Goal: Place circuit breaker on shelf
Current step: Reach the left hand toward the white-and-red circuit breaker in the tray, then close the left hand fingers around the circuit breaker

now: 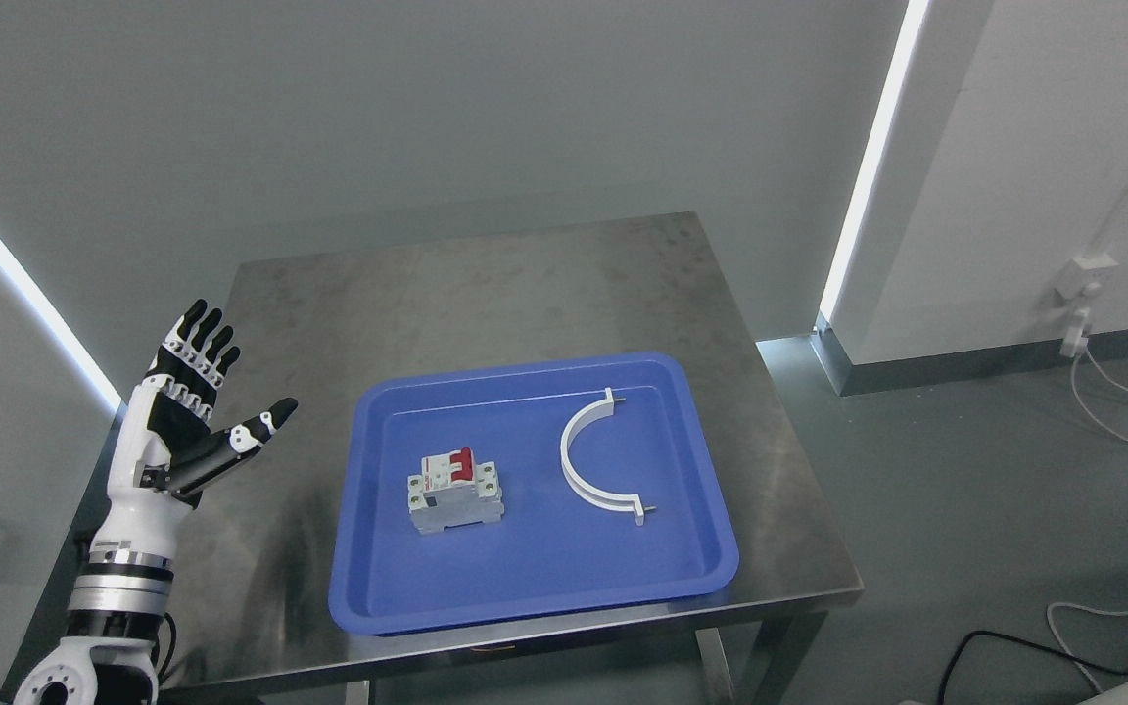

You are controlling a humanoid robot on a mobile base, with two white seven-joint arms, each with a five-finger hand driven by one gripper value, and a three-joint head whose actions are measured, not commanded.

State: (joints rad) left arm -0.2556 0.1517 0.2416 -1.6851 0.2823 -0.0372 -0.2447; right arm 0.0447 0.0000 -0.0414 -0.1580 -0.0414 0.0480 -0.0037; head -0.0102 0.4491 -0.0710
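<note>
A grey circuit breaker with red switches lies in the left half of a blue tray on a steel table. My left hand is raised over the table's left edge, well to the left of the tray, with its fingers spread and nothing in it. No shelf shows in the head view. My right arm is out of the picture.
A white curved bracket lies in the tray's right half. Grey walls stand behind the table and at the right. Cables trail over the floor at the right.
</note>
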